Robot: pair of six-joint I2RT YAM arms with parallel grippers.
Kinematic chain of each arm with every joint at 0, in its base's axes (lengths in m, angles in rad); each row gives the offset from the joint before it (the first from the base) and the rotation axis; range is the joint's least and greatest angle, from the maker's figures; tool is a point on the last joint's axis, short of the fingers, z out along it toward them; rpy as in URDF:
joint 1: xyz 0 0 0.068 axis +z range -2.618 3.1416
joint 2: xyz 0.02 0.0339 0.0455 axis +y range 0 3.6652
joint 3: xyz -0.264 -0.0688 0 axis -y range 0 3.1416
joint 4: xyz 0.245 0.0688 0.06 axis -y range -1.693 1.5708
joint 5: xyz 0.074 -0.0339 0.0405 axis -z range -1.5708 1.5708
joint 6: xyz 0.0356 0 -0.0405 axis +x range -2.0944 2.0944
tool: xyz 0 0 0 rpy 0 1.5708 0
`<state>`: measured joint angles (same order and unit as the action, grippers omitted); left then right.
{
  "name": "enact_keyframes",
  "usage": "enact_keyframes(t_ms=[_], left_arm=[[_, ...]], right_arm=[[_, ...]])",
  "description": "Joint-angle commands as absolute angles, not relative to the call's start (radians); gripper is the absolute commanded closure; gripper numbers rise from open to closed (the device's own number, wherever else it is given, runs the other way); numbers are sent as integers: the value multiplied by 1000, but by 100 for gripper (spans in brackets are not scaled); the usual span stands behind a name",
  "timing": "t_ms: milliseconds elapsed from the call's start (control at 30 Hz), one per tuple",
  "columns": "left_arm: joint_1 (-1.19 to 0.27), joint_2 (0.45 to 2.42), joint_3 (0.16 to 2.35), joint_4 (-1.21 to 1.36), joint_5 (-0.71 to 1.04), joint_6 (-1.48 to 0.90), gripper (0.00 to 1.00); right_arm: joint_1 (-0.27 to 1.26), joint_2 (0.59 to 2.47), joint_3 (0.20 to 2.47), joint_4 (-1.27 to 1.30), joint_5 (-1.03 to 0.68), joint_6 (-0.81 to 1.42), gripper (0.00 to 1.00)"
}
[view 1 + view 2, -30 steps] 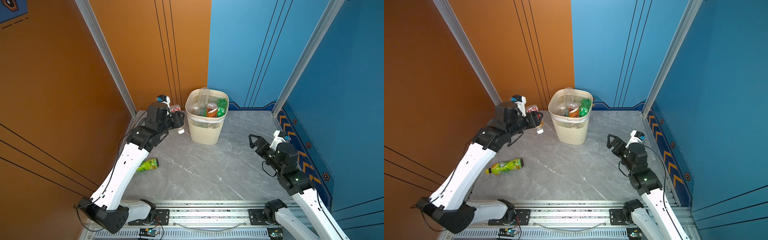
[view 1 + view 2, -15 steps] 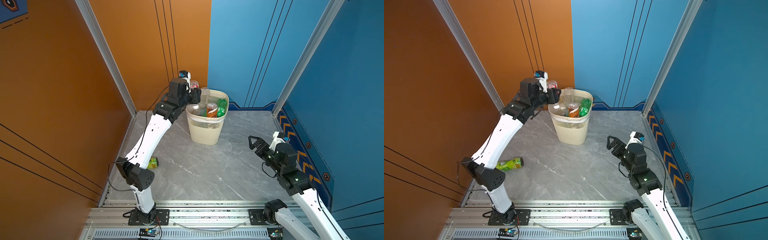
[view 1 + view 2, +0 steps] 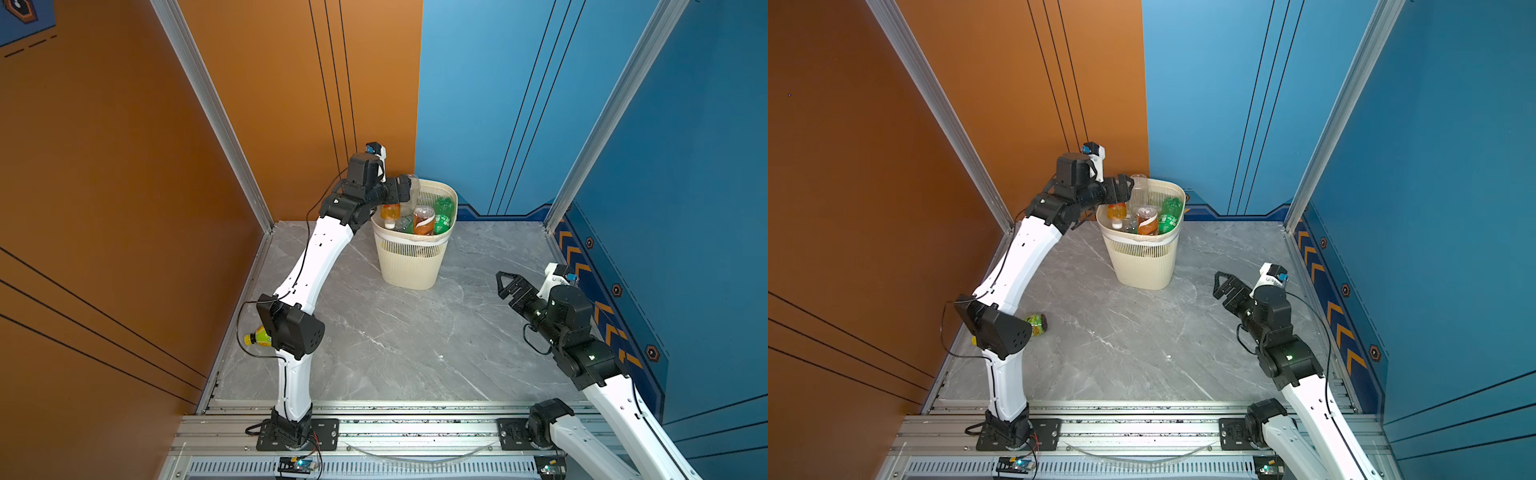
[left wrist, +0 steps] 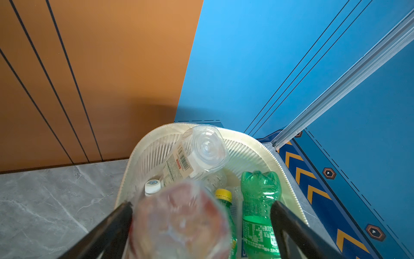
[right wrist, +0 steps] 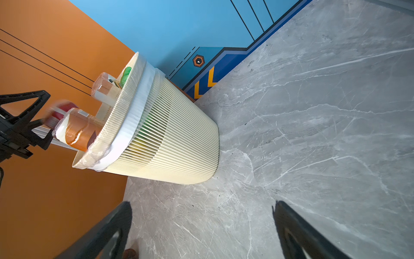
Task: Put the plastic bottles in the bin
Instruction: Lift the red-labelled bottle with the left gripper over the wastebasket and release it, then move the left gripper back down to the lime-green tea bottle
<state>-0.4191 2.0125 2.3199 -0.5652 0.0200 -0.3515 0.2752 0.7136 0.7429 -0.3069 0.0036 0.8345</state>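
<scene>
The clear plastic bottle with a red label (image 4: 179,222) looks blurry between the jaws of the left claw (image 4: 201,208), low in the left wrist view. The claw is wide. One jaw is well apart from the bottle, so I think the bottle is loose and dropping.

The claw hangs over the left side of the rim of the tall cream slatted bin (image 3: 409,266), in the upper middle of both top views, so the drop should land inside. The bin is nearly full. A green bottle (image 4: 259,201), an upside-down clear bottle (image 4: 201,152) and an orange-labelled bottle (image 3: 424,220) poke up to the rim, so a new one could roll off.

A yellow-green bottle (image 3: 1038,324) lies on the grey table (image 3: 415,340) at the left, half hidden by the arm's elbow. The right claw (image 3: 500,286) is wide and holds nothing. It is right of the bin, with open table around it.
</scene>
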Motion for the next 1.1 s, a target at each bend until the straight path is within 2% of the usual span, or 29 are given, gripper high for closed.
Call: enact_keyframes(t_ms=[0, 133, 267, 500, 700, 867, 1067], left_arm=[[-416, 1953, 2301, -590, 25, -354, 2], [-414, 1817, 2162, -589, -38, -360, 2], [-402, 1618, 1922, -551, -111, -387, 2], [-375, 1114, 1318, -491, -282, -551, 2], [-305, 720, 957, -687, -397, -771, 2], [-169, 619, 873, -828, -333, -858, 2], [27, 662, 782, -812, -152, -892, 2]], right_arm=[[281, 721, 769, -319, 13, 803, 0], [282, 727, 770, -325, 12, 787, 0], [282, 749, 763, -315, -1, 783, 0], [301, 808, 762, -300, -15, 761, 0], [323, 863, 760, -278, -35, 749, 0], [345, 901, 769, -265, -48, 734, 0], [359, 922, 773, -262, -58, 726, 0]])
